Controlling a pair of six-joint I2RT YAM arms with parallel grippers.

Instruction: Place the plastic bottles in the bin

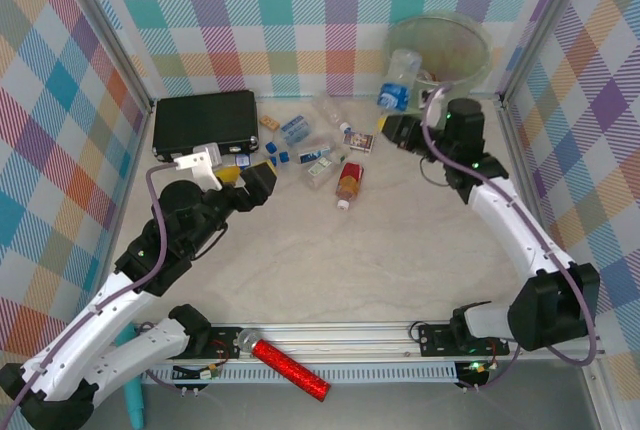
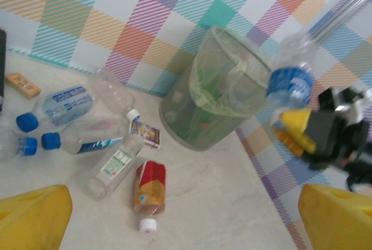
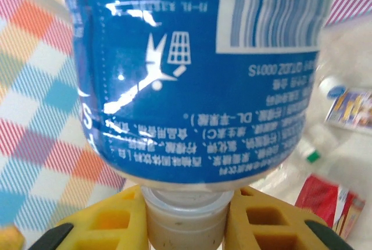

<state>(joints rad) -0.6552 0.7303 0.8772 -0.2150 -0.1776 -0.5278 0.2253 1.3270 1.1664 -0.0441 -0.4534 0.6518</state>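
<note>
1. Right wrist view: a clear, blue-labelled bottle [image 3: 197, 70] has its neck pinched between the right gripper's [image 3: 186, 212] yellow fingers.
2. It is held raised just beside the bin's [image 1: 470, 35] rim.
3. Other bottles [image 1: 318, 165] lie on the table [image 1: 350, 260] near the black case [image 1: 205, 122].
4. The left gripper [image 1: 250, 172] hovers over the table beside that case, jaws wide, holding nothing.

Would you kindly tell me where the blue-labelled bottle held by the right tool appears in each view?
Top external: blue-labelled bottle upper right, by the bin.
Left wrist: bottle upper right, beside the bin.
Right wrist: bottle centre, very close.
Shared landmark: small printed box.
</note>
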